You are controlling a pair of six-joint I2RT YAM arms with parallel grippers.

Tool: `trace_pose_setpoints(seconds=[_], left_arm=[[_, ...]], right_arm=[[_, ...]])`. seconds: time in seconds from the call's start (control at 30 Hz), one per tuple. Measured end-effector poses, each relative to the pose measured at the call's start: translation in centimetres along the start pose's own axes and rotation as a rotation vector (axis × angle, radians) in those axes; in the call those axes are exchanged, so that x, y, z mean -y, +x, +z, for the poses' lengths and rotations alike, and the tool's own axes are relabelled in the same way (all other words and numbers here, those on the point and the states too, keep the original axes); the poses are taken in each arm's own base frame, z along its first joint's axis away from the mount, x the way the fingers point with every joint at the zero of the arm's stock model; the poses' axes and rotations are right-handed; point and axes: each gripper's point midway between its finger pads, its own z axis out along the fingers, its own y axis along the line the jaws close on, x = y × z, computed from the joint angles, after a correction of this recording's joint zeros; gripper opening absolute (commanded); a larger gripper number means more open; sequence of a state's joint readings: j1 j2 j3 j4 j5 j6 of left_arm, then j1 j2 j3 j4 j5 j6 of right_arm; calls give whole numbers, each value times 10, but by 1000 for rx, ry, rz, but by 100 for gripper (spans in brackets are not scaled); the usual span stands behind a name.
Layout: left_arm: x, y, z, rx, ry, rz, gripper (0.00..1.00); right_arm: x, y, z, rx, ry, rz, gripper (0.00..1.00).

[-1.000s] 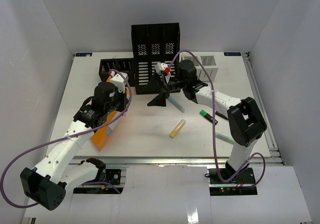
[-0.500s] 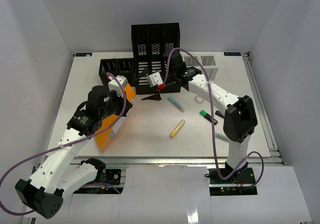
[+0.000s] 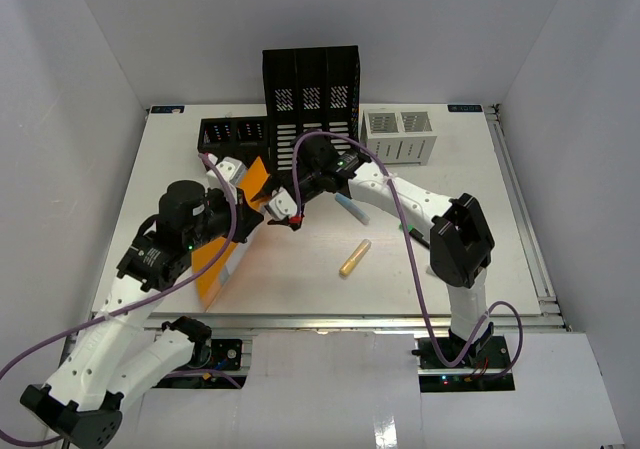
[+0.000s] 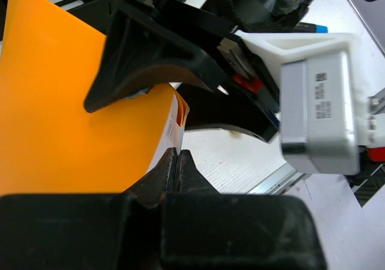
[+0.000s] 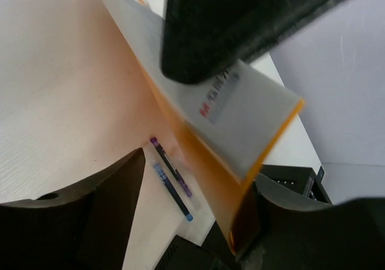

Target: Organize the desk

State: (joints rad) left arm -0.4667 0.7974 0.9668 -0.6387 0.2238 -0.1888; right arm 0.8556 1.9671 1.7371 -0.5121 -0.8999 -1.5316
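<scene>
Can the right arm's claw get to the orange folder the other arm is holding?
Yes, it looks so. The right claw stands open around a corner of the flat orange folder, held up by the shut left claw; nothing blocks it.

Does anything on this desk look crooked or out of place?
Yes. The orange folder is held up tilted, pinched by the left gripper, with the right gripper open astride its corner. A yellow marker and a blue pen lie loose on the desk.
</scene>
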Motion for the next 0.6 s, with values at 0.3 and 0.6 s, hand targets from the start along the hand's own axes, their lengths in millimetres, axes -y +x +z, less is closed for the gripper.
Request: trace_pose_setpoints(seconds=[0.3, 0.6], left_arm=[[9, 0, -11, 13, 32, -16, 14], [9, -6, -26, 62, 7, -45, 87]], right_arm=[[9, 1, -5, -45, 3, -55, 17], [7, 1, -9, -65, -3, -38, 8]])
